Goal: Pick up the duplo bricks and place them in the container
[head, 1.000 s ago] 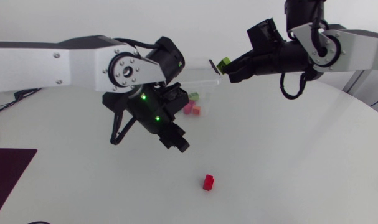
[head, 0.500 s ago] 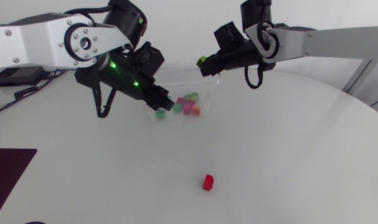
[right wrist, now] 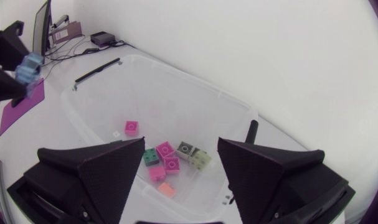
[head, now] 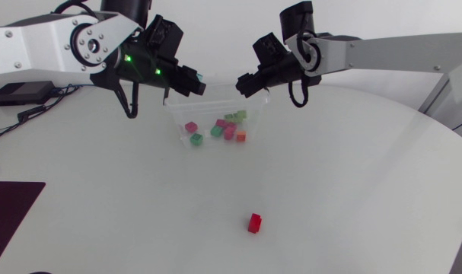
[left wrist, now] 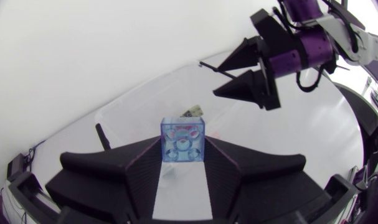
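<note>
A clear plastic container [head: 208,105] stands at the back of the table and holds several small bricks, among them a lime green one [right wrist: 200,158] and a pink one [right wrist: 131,127]. My right gripper [head: 248,82] hangs open over its far right corner with nothing between its fingers [right wrist: 92,168]. At the container's far left edge, my left gripper [head: 194,81] is shut on a light blue brick [left wrist: 184,140], also seen as the blue brick [right wrist: 30,68] in the right wrist view. A red brick [head: 254,222] lies alone on the table, nearer the front.
A dark purple mat [head: 6,213] lies at the table's front left edge. White tabletop [head: 352,190] spreads to the right of the red brick and around it.
My right gripper has opened and the lime green brick it held now lies in the container. My left arm has swung back and up to the container's far left edge with the blue brick.
</note>
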You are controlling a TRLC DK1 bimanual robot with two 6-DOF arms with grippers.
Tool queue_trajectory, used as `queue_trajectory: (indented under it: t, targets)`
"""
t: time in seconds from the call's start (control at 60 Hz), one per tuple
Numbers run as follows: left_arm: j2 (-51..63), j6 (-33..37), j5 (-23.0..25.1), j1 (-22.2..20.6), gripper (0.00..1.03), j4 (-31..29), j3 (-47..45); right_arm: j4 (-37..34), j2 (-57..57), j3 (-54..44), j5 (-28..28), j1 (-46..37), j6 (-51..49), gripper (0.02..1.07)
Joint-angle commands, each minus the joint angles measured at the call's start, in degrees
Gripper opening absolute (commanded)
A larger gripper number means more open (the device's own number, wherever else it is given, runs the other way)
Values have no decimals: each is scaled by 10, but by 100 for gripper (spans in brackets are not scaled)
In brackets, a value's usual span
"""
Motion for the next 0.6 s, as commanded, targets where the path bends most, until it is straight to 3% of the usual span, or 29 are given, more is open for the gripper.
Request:
queue_trajectory:
  t: [0.0,0.367,0.417,0.5,0.517,0.533,0.55,0.583]
  targets:
    - [33,-7,-3,11,12,23,26,-7,-66,-46,0,8,-8,100]
    - [157,-36,-2,50,16,85,105,-16,-303,-355,-15,46,-67,100]
    - [167,-40,-2,56,22,90,112,-16,-333,-400,-15,49,-71,100]
    - [178,-41,-2,61,40,95,117,-18,-364,-451,-15,57,-80,100]
    - [180,-40,-2,63,50,97,117,-19,-367,-459,-15,59,-81,100]
    - [180,-40,-2,63,51,98,116,-20,-369,-463,-15,59,-81,100]
    - [183,-40,-2,63,64,101,117,-25,-375,-475,-15,61,-86,100]
    - [186,-39,-2,63,76,102,118,-31,-380,-488,-15,66,-88,100]
